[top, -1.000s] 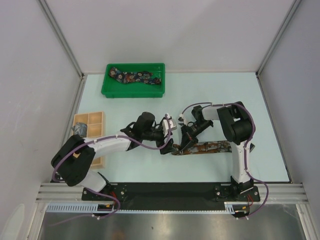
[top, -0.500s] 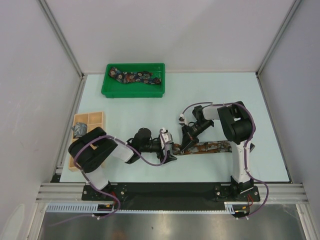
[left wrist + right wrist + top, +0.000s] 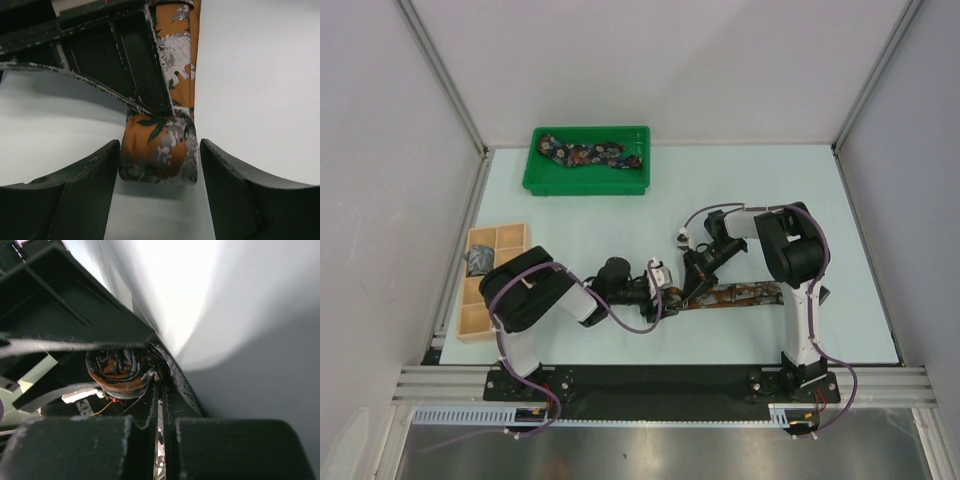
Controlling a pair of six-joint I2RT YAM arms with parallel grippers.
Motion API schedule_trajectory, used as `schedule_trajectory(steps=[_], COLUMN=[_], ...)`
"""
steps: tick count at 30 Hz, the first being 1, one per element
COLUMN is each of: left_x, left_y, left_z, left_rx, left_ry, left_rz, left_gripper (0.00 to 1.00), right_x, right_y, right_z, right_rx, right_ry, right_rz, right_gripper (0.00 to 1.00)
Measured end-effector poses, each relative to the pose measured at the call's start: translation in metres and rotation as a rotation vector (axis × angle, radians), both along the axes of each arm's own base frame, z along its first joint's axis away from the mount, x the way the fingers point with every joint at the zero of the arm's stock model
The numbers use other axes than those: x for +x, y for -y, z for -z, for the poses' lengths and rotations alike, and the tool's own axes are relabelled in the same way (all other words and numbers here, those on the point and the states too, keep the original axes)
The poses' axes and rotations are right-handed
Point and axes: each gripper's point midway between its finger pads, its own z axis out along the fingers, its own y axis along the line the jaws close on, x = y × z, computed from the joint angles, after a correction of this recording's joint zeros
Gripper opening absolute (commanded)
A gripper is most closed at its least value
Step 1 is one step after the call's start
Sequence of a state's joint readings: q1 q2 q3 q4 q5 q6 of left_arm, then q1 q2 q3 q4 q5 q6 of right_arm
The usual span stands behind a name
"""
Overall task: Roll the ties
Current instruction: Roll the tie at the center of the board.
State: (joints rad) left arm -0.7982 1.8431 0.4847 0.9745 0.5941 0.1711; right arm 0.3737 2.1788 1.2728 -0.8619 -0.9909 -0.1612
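The rust-brown tie lies flat across the near table, its left end wound into a small roll. My left gripper lies low on the table and is open. Its two fingers stand on either side of the roll, the left one touching it or nearly so. My right gripper comes down on the tie just right of the roll. In the right wrist view its jaws are closed to a thin slit on the tie's fabric beside the roll.
A green tray at the back holds the dark navy floral tie. A tan wooden compartment box sits at the left edge, with the grey-blue tie in one compartment. The right arm's finger crosses the left wrist view.
My left arm has folded lower and swung its gripper right, onto the tie's rolled end. My right gripper has stayed on the tie.
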Motion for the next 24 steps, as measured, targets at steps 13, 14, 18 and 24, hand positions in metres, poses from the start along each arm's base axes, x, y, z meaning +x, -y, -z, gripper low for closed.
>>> schedule_trajectory(steps=[13, 14, 18, 24], left_x=[0.007, 0.008, 0.008, 0.009], left_y=[0.03, 0.032, 0.034, 0.035], left_z=[0.002, 0.002, 0.002, 0.002], left_rx=[0.192, 0.221, 0.359, 0.516], left_ry=[0.008, 0.004, 0.003, 0.037], left_rz=[0.037, 0.043, 0.061, 0.097], left_gripper=[0.32, 0.29, 0.24, 0.18], right_x=[0.004, 0.004, 0.006, 0.006], right_y=[0.005, 0.006, 0.01, 0.019], right_z=[0.0, 0.0, 0.0, -0.003], right_rx=[-0.01, -0.013, -0.022, -0.027], right_ry=[0.007, 0.007, 0.009, -0.001], right_rz=[0.013, 0.017, 0.026, 0.062], right_gripper=[0.0, 0.0, 0.06, 0.27])
